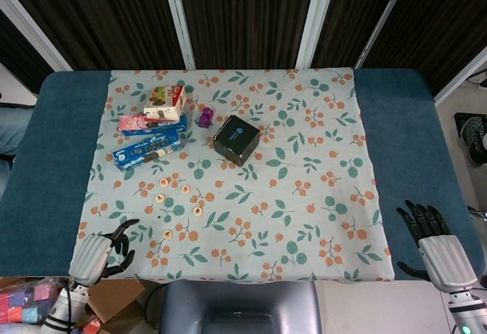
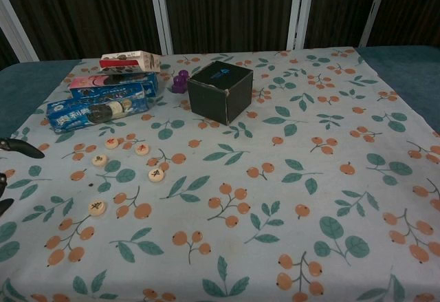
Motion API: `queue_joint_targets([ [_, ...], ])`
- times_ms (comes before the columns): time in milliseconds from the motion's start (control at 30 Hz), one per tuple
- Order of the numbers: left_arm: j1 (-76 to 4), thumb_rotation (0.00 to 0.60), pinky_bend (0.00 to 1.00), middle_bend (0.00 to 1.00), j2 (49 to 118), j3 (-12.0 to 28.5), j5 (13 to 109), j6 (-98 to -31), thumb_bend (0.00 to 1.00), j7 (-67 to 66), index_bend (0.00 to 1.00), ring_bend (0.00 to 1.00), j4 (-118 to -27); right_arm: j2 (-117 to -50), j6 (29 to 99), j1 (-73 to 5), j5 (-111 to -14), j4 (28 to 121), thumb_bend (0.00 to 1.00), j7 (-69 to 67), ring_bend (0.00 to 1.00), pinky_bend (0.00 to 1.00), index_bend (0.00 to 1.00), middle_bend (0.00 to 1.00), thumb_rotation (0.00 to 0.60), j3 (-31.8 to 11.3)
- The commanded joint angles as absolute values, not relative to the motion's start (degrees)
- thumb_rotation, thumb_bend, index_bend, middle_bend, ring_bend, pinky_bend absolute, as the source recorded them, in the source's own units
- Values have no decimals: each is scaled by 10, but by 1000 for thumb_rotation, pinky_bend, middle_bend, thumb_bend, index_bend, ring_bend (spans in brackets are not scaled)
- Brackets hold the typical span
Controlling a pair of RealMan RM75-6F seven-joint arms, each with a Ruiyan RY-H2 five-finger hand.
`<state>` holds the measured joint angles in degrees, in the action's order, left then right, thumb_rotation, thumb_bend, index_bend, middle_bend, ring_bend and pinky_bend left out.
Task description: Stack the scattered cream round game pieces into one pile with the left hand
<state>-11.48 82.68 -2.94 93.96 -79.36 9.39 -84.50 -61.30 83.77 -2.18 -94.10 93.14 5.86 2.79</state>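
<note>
Head view gives us the whole table (image 1: 53, 121), blue with a floral cloth (image 1: 304, 159) over its middle. Our left hand (image 1: 103, 248) sits at 8 o'clock, at the cloth's near left corner, holding nothing; its dark fingers (image 1: 122, 231) are curled mostly closed over the cloth edge. In the chest view only the tips of those fingers (image 2: 20, 149) show at the left border. Our right hand (image 1: 437, 246) hovers at 4 o'clock over bare blue table, well apart from the cloth's contents, fingers straight and apart, empty.

We count 5 cream round game pieces, all lying flat and separate, none stacked. 4 form a loose group at about 9 o'clock from the cloth's middle: 1 piece (image 1: 163, 182), a second piece (image 1: 186, 189), a third piece (image 1: 160, 198) and a fourth piece (image 1: 198, 211). The fifth piece (image 1: 165, 233) lies nearer to us, closest to the left hand but not touching it.

Toward 11 o'clock lie a blue biscuit box (image 1: 150, 150), a pink box (image 1: 151, 124) and a red-and-white box (image 1: 166, 102), packed side by side. A small purple object (image 1: 205, 116) stands just beside a black cube box (image 1: 236, 140).
</note>
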Motion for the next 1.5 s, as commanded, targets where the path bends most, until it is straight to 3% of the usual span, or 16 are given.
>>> queue_joint_targets([
  [33,-136,600,1000,1000,890,-5,896,-750,452,69,339,1000,-809,-613,835,-23,-939,933,175,58,0,0,0,0,600,28],
  [467,-161,600,1000,1000,962,17,844,-701,449,-9,350,1000,-779,-607,843,-21,-940,930,175,43,0,0,0,0,600,27],
  [833,-170,600,1000,1000,975,21,818,-682,448,-30,324,1000,-768,-605,847,-19,-938,930,175,39,0,0,0,0,600,26],
  [1500,-178,600,1000,1000,982,18,808,-669,448,-15,382,1000,-750,-605,852,-15,-934,931,174,38,0,0,0,0,600,24],
])
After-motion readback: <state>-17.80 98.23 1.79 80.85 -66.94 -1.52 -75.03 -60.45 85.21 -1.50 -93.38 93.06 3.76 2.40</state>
